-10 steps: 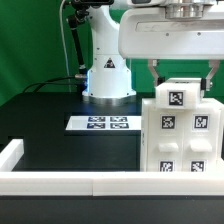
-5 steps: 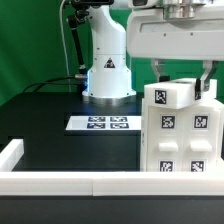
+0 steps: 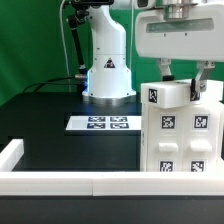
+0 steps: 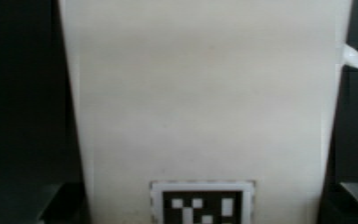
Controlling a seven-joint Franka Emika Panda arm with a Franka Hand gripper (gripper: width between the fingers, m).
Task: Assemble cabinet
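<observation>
The large white cabinet body (image 3: 186,140) stands at the exterior view's right, with several marker tags on its front. A smaller white box part (image 3: 172,96) with several tags sits on top of it, turned slightly askew. My gripper (image 3: 184,82) hangs straight above, one finger on each side of this small part, shut on it. In the wrist view the small part (image 4: 202,100) fills the picture between my dark fingertips (image 4: 59,204), with one tag low in the middle. The cabinet's right side is cut off by the frame edge.
The marker board (image 3: 102,123) lies flat on the black table in front of the robot base (image 3: 107,75). A low white border rail (image 3: 60,182) runs along the front edge, with a raised end (image 3: 10,152) at the exterior view's left.
My gripper has turned in place. The small box part has turned with it, and its front tag now sits further to the left.
</observation>
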